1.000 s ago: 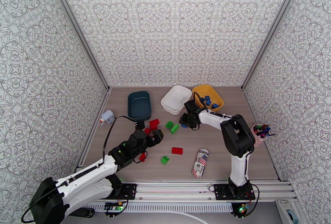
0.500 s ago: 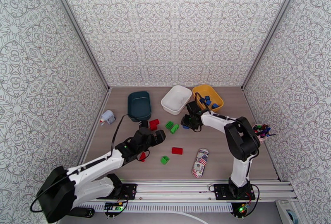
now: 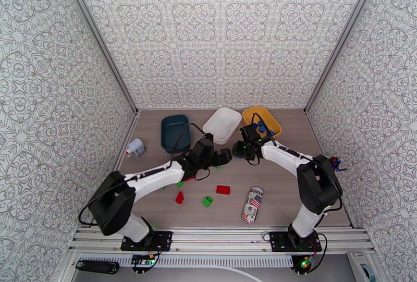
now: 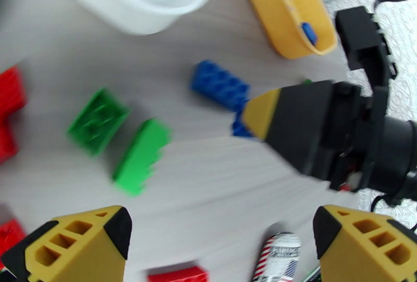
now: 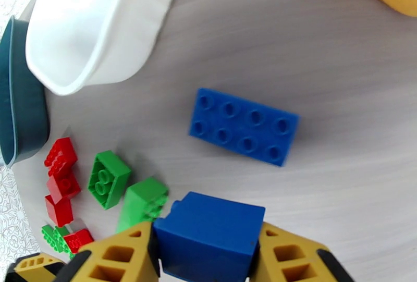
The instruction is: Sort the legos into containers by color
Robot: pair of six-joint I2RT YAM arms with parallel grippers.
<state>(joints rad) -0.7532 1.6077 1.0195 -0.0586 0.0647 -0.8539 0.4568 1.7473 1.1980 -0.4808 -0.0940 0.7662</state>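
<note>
Near the left wall a small white object [image 3: 136, 147] lay on the pale wood-grain counter [image 3: 281, 189], too small to identify. To its right, at the back, stood the shallow dark teal-blue plastic bin [image 3: 173, 133]. The left arm was stretched diagonally across the counter in front of that bin. The left hand [image 4: 219, 225] hovered above the counter with its two yellow fingers [image 4: 78, 244] spread wide and nothing between them.

A cluster of small red studded plastic bricks [image 5: 61, 173] sat close to the teal bin. Right of the cluster was a pair of green studded bricks [image 4: 97, 120], side by side and just apart. Nearer the arm bases, a small red brick [image 3: 180, 197], a small green brick [image 3: 208, 201] and a flat red brick [image 3: 223, 189] sat separately on open counter. A printed glasses case [image 3: 253, 205] lay to their right.

Behind the green pair stood the shallow white plastic bin [image 3: 221, 124]. A long blue eight-stud brick [image 5: 244, 125] lay flat on the counter between the white bin and the shallow yellow plastic bin [image 3: 266, 115], touching neither. The right hand [image 5: 208, 257] was just beside that long brick, its yellow fingers pinching a chunky blue brick [image 5: 208, 228] by two opposite sides. That brick was clear of the counter.

Inside the yellow bin lay several small blue bricks [image 4: 308, 33]. At the far right, a pink cup of markers [image 3: 336, 164] stood partly hidden behind the right arm's elbow.
</note>
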